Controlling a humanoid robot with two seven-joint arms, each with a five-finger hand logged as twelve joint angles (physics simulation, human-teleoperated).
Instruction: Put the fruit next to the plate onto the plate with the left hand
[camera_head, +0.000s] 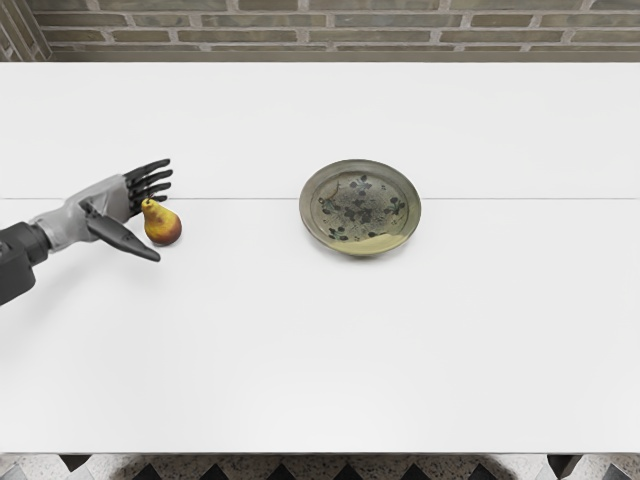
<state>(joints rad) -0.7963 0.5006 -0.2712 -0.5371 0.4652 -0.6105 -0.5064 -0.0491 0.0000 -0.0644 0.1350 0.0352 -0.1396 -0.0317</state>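
Starting from the near edge, the white table stretches wide, with a strip of chequered floor showing just below it. Farther in, the left hand comes in from the picture's left edge and brackets the pear. The thumb lies stretched out on the near side of the fruit and the fingers fan out straight on its far side. The pear stands upright on the table in the gap between them. The hand is wide open and has hold of nothing; whether any digit touches the skin I cannot tell.

The step in hand, as I judge it, is the grasp. To do it well, the fingers should curl round the pear's broad lower belly rather than its narrow neck. The thumb should close from the opposite side, so the fruit is squeezed evenly and not pushed away to the right. A pear is smooth and tapered, so a pinch set too high would likely slip.

The plate sits well apart to the right of the pear, at about the same depth. It is a shallow greenish dish with a dark floral pattern, and nothing lies in it. The carry is therefore a long sideways one, best aimed at the flat middle.

Beyond the table runs a brick wall. The right arm does not show.
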